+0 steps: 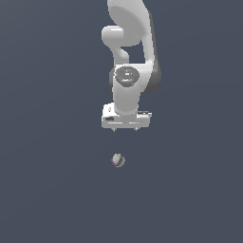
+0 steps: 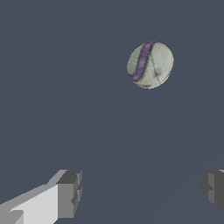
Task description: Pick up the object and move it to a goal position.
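Note:
The object [image 1: 118, 160] is a tiny grey-beige ball with a purplish stripe, lying on the dark grey floor. My white gripper [image 1: 125, 129] hangs above it and is apart from it, pointing down. In the wrist view the ball [image 2: 150, 64] lies away from the gap between my two fingers [image 2: 70, 192], which stand wide apart with nothing between them. The gripper is open and empty.
The dark grey floor [image 1: 57, 190] runs flat all around. The white arm [image 1: 130, 57] rises above the gripper. No other objects show.

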